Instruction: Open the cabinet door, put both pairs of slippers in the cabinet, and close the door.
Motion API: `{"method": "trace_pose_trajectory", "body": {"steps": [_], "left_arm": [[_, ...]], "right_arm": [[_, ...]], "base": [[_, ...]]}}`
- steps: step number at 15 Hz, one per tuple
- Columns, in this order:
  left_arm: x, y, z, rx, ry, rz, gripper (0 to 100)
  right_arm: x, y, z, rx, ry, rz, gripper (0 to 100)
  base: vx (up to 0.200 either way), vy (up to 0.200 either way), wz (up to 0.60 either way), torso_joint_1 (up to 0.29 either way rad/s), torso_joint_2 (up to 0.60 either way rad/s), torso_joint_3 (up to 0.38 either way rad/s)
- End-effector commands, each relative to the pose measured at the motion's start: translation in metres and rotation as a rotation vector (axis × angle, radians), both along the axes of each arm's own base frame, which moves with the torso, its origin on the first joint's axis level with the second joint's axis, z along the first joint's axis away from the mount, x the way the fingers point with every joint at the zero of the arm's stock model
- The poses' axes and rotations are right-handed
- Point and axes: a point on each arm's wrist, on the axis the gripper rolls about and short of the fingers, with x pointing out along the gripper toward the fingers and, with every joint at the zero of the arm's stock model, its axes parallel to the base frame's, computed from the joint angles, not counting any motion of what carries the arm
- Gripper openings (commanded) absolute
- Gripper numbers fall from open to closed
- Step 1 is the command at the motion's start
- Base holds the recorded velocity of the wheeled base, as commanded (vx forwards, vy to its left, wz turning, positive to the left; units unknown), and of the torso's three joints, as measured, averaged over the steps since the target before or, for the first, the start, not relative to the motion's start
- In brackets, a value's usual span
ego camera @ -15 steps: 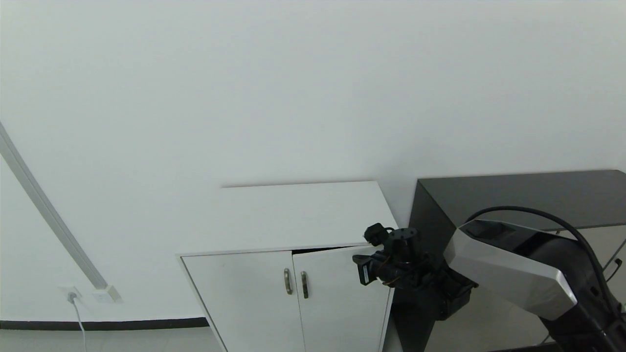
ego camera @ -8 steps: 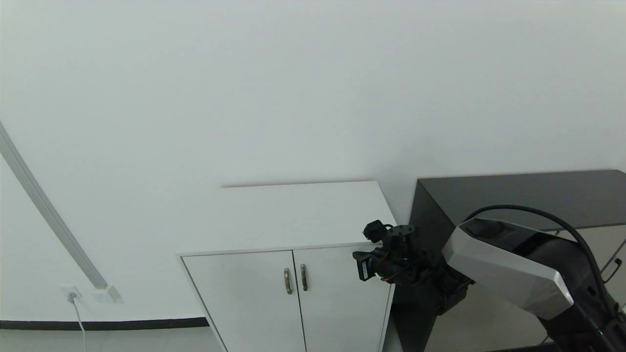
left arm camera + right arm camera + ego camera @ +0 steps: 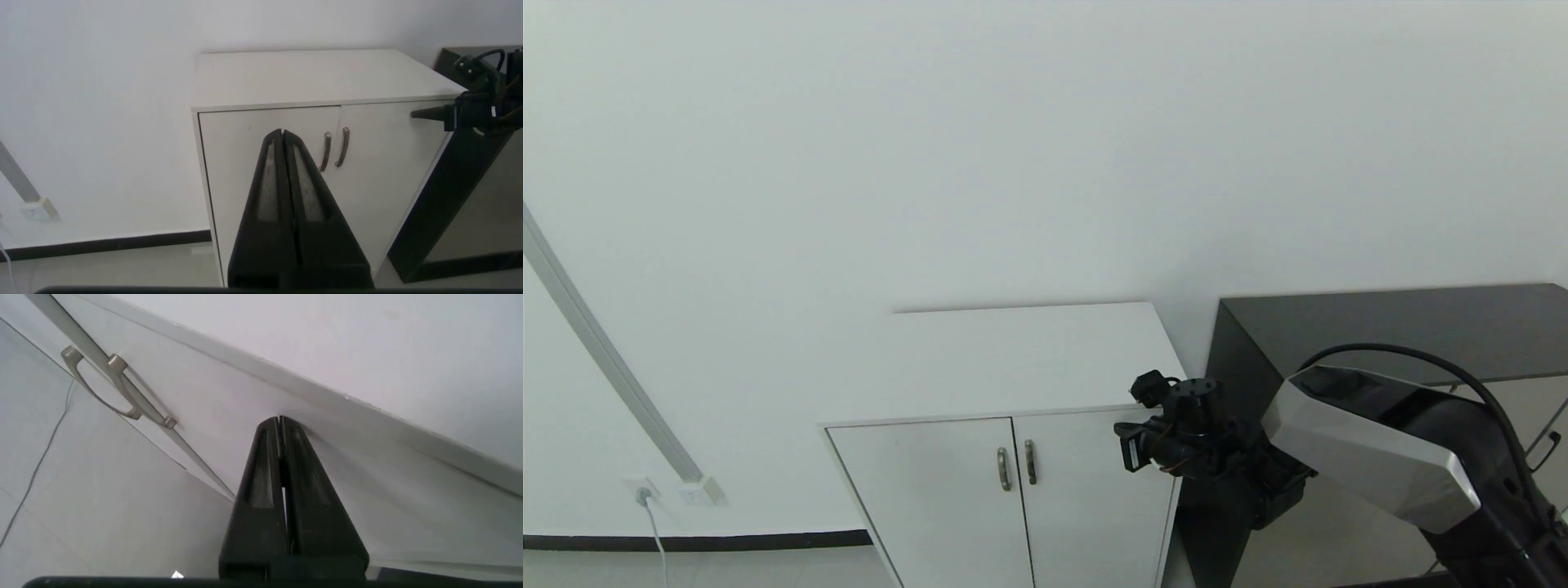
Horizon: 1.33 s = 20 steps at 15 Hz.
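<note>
The white cabinet [image 3: 1013, 359] at 6 o'clock is shut, contents hidden. The right hand [image 3: 280, 425], pinched narrow and empty, is at the 1 o'clock corner of the right door [image 3: 1094, 506]. The left hand [image 3: 283, 135] is likewise narrow and empty.

One white cabinet [image 3: 1021, 359] with two doors [image 3: 931, 506] and two handles [image 3: 1003, 469]; one black cabinet [image 3: 1388, 318]; one wall socket [image 3: 637, 487], one cord [image 3: 656, 543], one cable duct [image 3: 596, 343]
</note>
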Motion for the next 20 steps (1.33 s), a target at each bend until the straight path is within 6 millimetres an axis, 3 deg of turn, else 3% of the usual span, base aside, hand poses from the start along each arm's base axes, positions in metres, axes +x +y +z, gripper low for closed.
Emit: {"method": "trace_pose_trajectory", "body": {"steps": [1, 6, 9, 12, 20], "left_arm": [[0.000, 0.000, 0.000, 0.000, 0.001, 0.000, 0], [0.000, 0.000, 0.000, 0.000, 0.001, 0.000, 0], [0.000, 0.000, 0.000, 0.000, 0.001, 0.000, 0], [0.000, 0.000, 0.000, 0.000, 0.001, -0.001, 0], [0.000, 0.000, 0.000, 0.001, 0.001, -0.001, 0]], "right_arm": [[-0.005, 0.000, 0.002, -0.002, 0.004, 0.005, 0], [-0.027, -0.007, 0.015, 0.009, -0.013, 0.019, 0], [-0.047, -0.021, 0.029, 0.020, -0.036, 0.015, 0], [-0.058, -0.047, 0.042, 0.003, -0.027, -0.050, 0], [-0.046, -0.127, 0.066, -0.115, -0.014, -0.476, 0]], "base": [[0.000, 0.000, 0.00, 0.000, 0.00, 0.000], [0.000, 0.000, 0.00, 0.000, 0.00, 0.000], [0.000, 0.000, 0.00, 0.000, 0.00, 0.000], [0.000, 0.000, 0.00, 0.000, 0.00, 0.000], [0.000, 0.000, 0.00, 0.000, 0.00, 0.000]]}}
